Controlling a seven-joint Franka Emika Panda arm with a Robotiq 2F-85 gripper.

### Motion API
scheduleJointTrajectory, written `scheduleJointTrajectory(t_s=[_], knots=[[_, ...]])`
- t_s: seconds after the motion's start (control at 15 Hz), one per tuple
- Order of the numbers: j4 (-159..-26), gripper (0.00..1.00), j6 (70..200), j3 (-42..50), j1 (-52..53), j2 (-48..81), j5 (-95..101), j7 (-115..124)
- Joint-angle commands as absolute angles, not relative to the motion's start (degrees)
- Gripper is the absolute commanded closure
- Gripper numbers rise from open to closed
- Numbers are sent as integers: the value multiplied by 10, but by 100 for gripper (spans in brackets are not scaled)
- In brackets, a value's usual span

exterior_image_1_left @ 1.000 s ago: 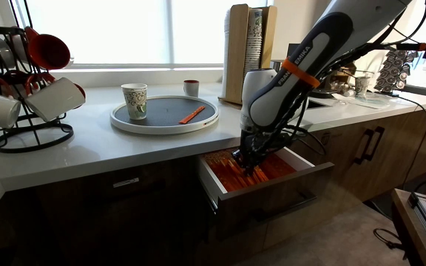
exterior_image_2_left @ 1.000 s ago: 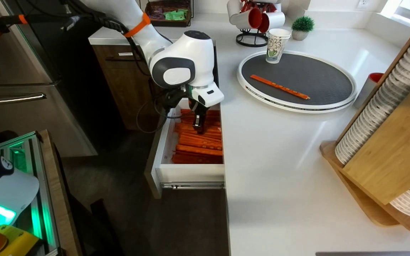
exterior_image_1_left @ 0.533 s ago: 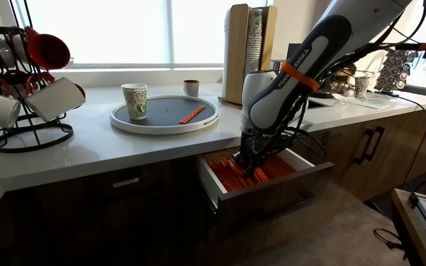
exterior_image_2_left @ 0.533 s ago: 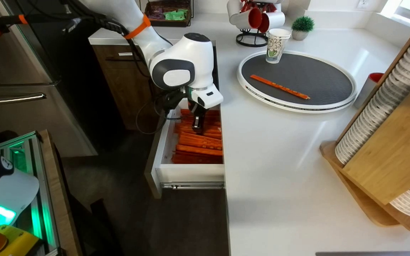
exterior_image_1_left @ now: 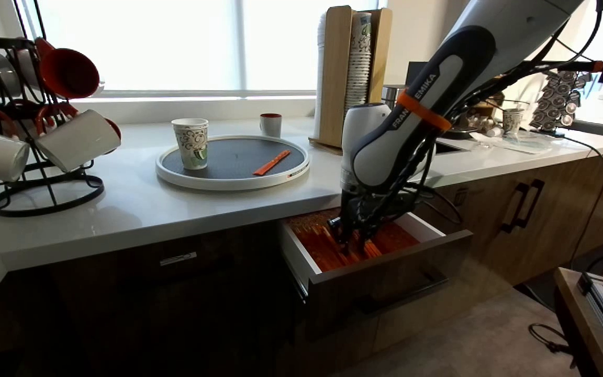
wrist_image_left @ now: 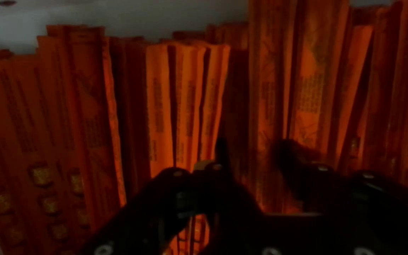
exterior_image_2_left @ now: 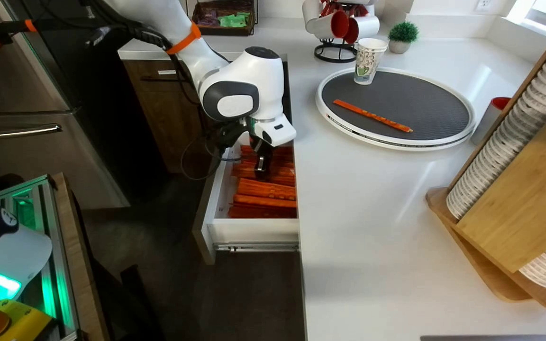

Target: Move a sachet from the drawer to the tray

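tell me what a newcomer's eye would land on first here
Probably the mass of orange-red sachets packed in the open drawer, with the white robot arm bent down into it, its dark fingers apart at the sachets. Next, likely, the lone sachet lying on the round tray, bright against its dark grey surface. A patterned paper cup stands on the tray near its rim.

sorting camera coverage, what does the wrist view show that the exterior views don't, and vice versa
Only the wrist view: small print, too blurred to read, on the sachets inside the drawer.
Only the exterior views: the tray carrying a lone sachet and a paper cup, plus the drawer front.
Shared: the end effector, the drawer's sachets and a pale inner wall.
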State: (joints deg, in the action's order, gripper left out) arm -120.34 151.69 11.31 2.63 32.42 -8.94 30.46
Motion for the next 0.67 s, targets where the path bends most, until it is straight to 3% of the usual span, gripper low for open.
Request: scheduleJointTrajectory(t_s=[0.0, 0.07, 0.13, 0.4, 0.6], knots=[[-1204, 37, 1530, 118, 34, 333, -81, 311], [-1204, 40, 1530, 118, 34, 334, -81, 311], [-1204, 57, 1529, 118, 34, 334, -81, 310], [-1203, 89, 1528, 118, 33, 333, -81, 309], [-1205, 94, 1529, 119, 35, 329, -80, 310]])
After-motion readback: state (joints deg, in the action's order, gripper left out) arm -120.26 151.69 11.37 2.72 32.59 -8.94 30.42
